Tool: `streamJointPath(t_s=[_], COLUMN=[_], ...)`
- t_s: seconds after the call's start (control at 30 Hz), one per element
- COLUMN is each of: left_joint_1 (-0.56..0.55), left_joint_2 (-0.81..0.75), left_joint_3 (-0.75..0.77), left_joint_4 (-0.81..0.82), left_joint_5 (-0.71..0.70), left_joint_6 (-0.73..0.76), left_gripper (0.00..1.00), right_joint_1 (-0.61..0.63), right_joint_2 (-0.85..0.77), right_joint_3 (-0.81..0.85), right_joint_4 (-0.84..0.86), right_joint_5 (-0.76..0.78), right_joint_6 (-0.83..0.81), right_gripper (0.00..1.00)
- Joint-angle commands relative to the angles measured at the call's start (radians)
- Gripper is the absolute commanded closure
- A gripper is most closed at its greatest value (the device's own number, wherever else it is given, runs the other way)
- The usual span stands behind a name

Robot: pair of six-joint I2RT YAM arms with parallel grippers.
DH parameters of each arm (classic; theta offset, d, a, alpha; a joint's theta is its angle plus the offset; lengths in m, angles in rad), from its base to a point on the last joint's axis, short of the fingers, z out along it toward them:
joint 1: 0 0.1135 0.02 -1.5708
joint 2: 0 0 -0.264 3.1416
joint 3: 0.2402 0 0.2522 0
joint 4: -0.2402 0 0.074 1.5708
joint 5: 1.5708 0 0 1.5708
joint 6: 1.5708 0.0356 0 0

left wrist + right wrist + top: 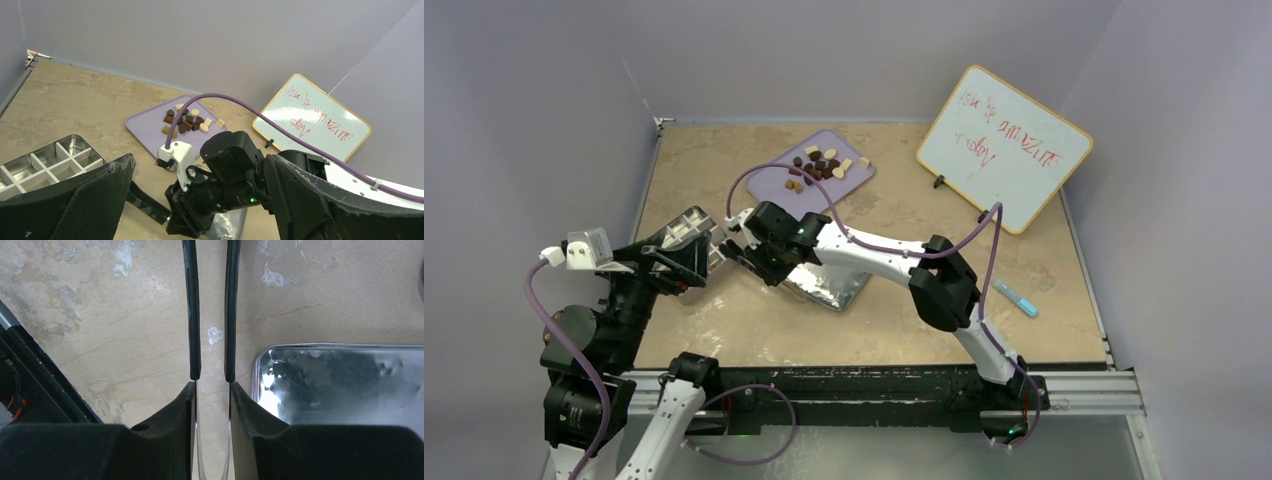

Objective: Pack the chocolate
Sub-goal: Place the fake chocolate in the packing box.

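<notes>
Your left claw (199,165) gapes wide, empty; your right claw (212,387) pinches black-tipped tweezers (191,315) above the worktop (125,315).

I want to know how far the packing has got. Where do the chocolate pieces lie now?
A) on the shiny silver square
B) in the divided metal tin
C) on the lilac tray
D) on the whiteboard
C: the chocolate sits heaped on the lilac tray, and the compartments of the divided tin that show are empty.
</notes>
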Motion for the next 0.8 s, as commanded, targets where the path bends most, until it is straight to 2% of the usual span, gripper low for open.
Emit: streamJointPath(t_s=[0.0, 0.17, 0.4, 0.77], left_joint_1=[0.002, 0.002, 0.002, 0.002], left_joint_2=[-0.009, -0.009, -0.009, 0.022], left_joint_3=[-0.014, -0.029, -0.057, -0.116], left_joint_4=[0.008, 0.011, 0.014, 0.016], left_joint_5=[-0.010, -0.007, -0.002, 0.012], left_joint_6=[-0.003, -0.006, -0.010, -0.029], left_gripper=[0.00, 0.00, 0.00, 0.03], right_joint_1=[-0.003, -0.002, -0.002, -0.008], right_joint_2=[-0.004, -0.012, -0.042, -0.157], right_joint_3=[0.059, 0.062, 0.064, -0.013], right_joint_4=[-0.013, -0.015, -0.031, -0.009], right_joint_5=[0.030, 0.051, 0.063, 0.065], right_joint_6=[0.007, 0.008, 0.008, -0.007], right_gripper=[0.75, 0.66, 0.60, 0.65])
